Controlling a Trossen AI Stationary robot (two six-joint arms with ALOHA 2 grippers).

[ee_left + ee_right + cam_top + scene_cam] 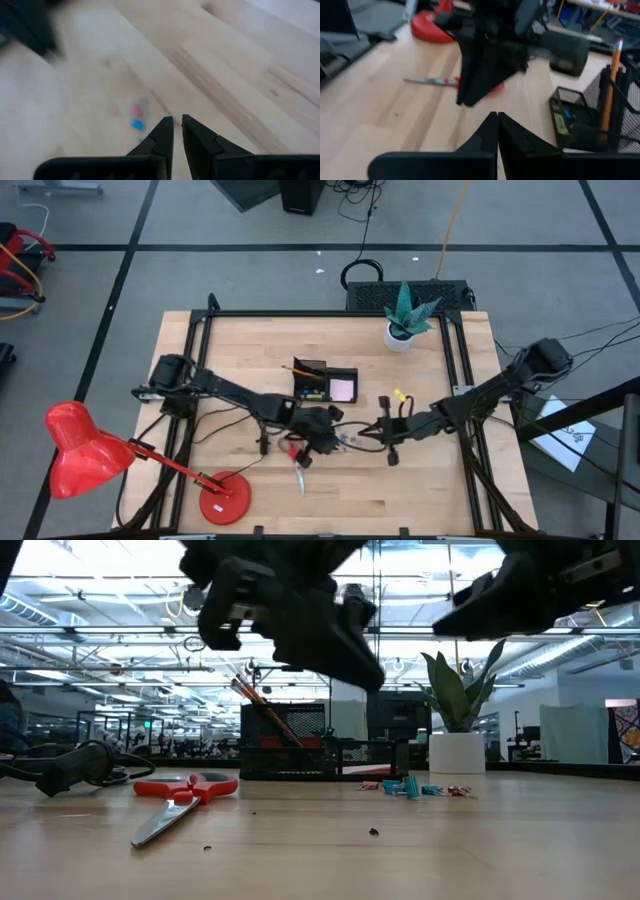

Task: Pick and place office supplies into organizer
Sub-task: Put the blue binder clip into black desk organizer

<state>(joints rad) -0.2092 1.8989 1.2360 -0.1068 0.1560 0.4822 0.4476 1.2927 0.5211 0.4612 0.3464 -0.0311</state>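
**Both pincers bunched over the clip pile, nothing picked up**

The left pincer (322,442) and right pincer (372,434) sit close together mid-surface, right by the little clips (412,787), probably because those are the next target. The right one is closed and I don't see anything in it; the left is nearly shut, holding nothing. The scissors (299,465) still lie flat on the wooden surface (420,490). The organizer (325,383) already has orange pencils (262,708) leaning in its tall part and a pink sticky pad (342,389) in the low one.
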